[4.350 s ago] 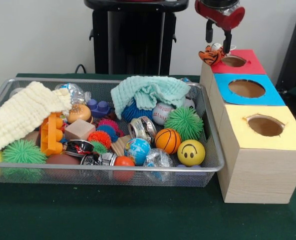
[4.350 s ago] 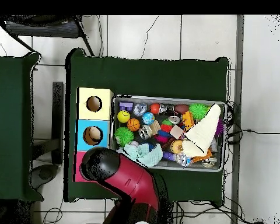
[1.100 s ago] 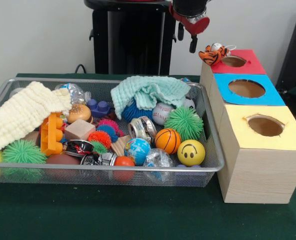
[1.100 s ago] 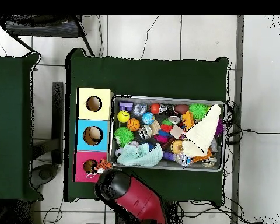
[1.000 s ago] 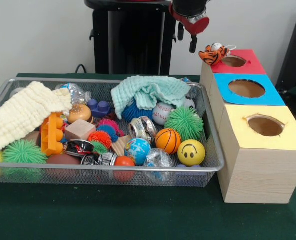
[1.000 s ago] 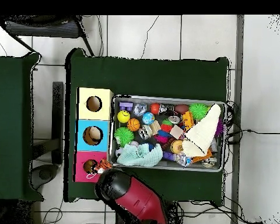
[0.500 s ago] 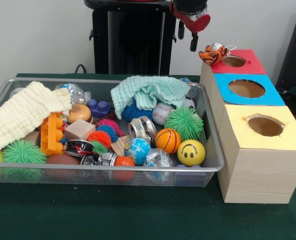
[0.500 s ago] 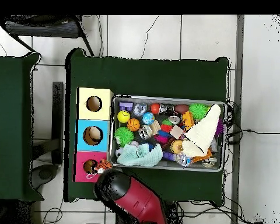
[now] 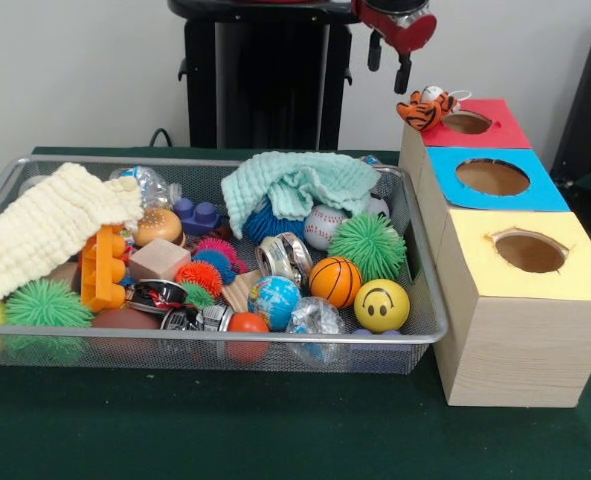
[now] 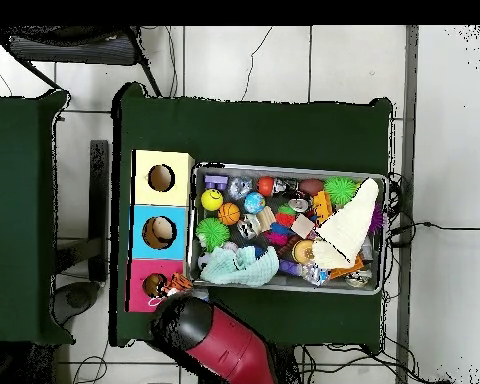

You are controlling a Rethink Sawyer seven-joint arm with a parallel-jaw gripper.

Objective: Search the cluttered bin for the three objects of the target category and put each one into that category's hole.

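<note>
A small tiger plush lies on the left rim of the red-topped box, just beside its round hole; in the overhead view the tiger plush sits by the same hole. My gripper hangs up high, a little left of and above the plush, open, with nothing between its fingers. In the overhead view the red arm covers the gripper. The wire bin holds a jumble of balls, blocks and cloths.
The blue-topped hole and the yellow-topped hole follow in a row toward the camera. In the bin lie a mint cloth, a yellow cloth, a baseball, a basketball and a smiley ball.
The gripper let go of the tiger plush on the red box's rim, drew off to the left, and over the last half second has shifted back right. The plush has not moved.
</note>
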